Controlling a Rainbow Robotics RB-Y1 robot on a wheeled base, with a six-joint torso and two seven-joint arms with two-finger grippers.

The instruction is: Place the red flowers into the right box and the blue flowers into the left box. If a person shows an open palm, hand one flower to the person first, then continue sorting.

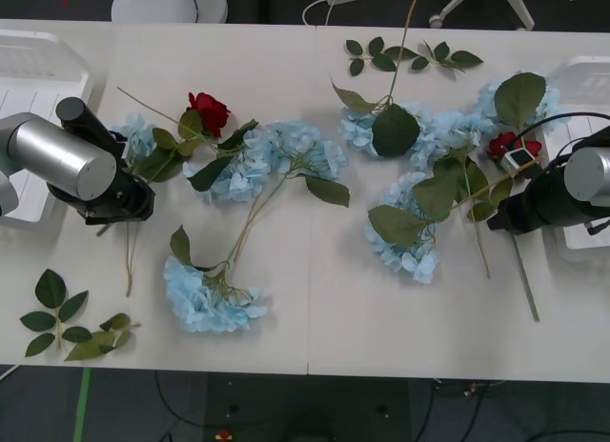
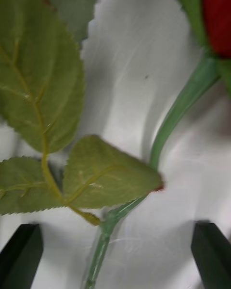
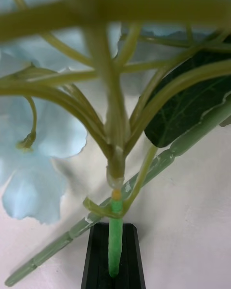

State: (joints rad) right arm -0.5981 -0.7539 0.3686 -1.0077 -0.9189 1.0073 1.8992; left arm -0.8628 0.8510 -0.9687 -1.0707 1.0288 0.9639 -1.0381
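Several blue flowers lie across the white table, one head [image 1: 212, 297] near the front. My left gripper [image 1: 116, 206] sits beside the far-left blue flower [image 1: 133, 137]. Its black fingers [image 3: 96, 262] are shut on that flower's thin stem [image 3: 114, 241], just under the pale petals [image 3: 29, 192]. A red flower [image 1: 208, 110] lies a little to the right of it. My right gripper [image 1: 503, 218] hovers over another red flower [image 1: 505, 145], open, and the rose's stem [image 2: 163, 135] runs between its fingers [image 2: 21, 255]. The left box [image 1: 38, 70] and the right box [image 1: 591, 80] stand at the table's ends.
Bloomless leaf sprigs lie at the front left [image 1: 67, 323] and at the back [image 1: 410, 56]. Blue heads and broad leaves crowd the right half of the table [image 1: 419, 204]. A second green stem [image 3: 159, 164] crosses behind the held one.
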